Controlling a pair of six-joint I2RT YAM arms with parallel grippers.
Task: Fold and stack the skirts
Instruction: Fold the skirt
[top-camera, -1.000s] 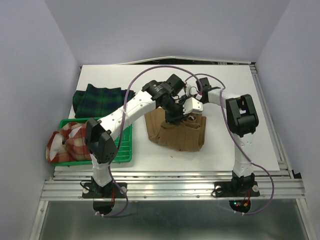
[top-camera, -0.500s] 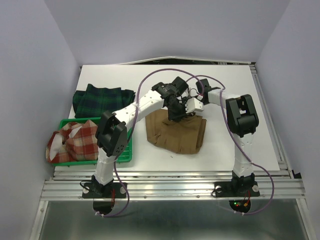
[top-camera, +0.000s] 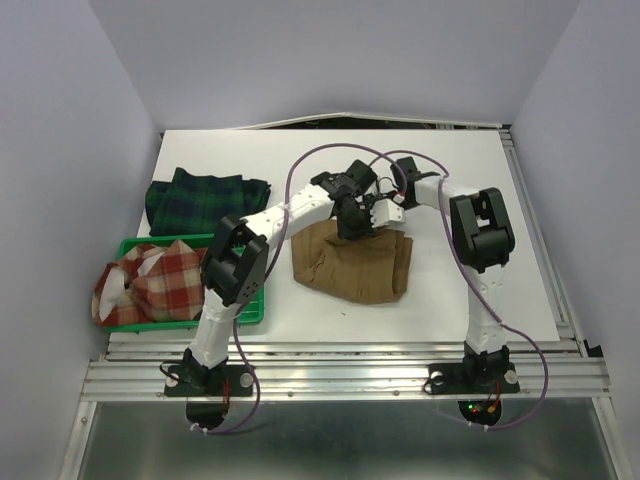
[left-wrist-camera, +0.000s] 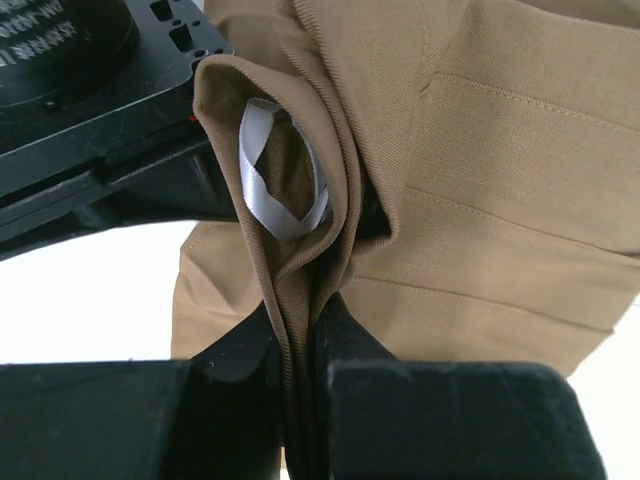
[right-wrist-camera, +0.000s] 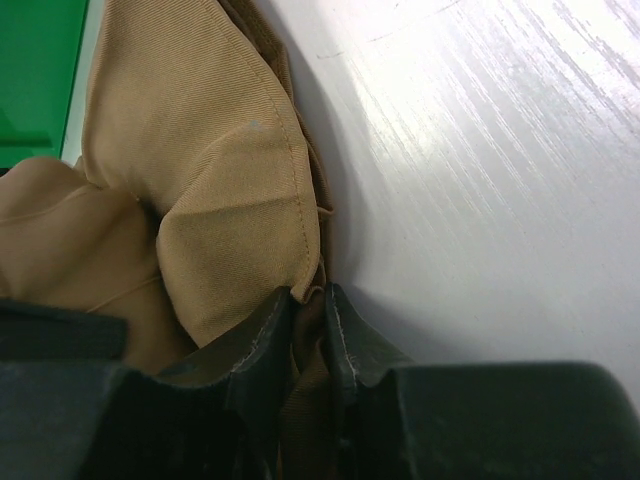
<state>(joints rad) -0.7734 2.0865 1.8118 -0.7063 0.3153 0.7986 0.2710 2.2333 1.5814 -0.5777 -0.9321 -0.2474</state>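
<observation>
The left arm is bent sharply at its elbow over the near left of the table (top-camera: 480, 290) and is stretched away to the right, so that the left gripper (left-wrist-camera: 300, 315) is brought down onto the far edge of the tan skirt (top-camera: 350, 268). The right arm is raised from its base, folded at the elbow and turned back leftward; the right gripper (right-wrist-camera: 305, 300) is set just beside the left one, on the same far edge.

A bunched fold of tan cloth is pinched between the closed fingers of the left gripper, with a grey loop (left-wrist-camera: 283, 170) lying in the cloth above them. A hem of the same skirt is clamped between the right gripper's fingers, low against the white surface.

The tan skirt is spread at the middle of the table. Bare table is left to its right and beyond it, out to the edges. On the left less room is given: the green tray (top-camera: 140, 242) lies near the tan skirt and carries the plaid skirt (top-camera: 145, 285), which spills over the left rim. The tartan skirt (top-camera: 200, 198) is laid behind the tray, a little apart from the tan one.
</observation>
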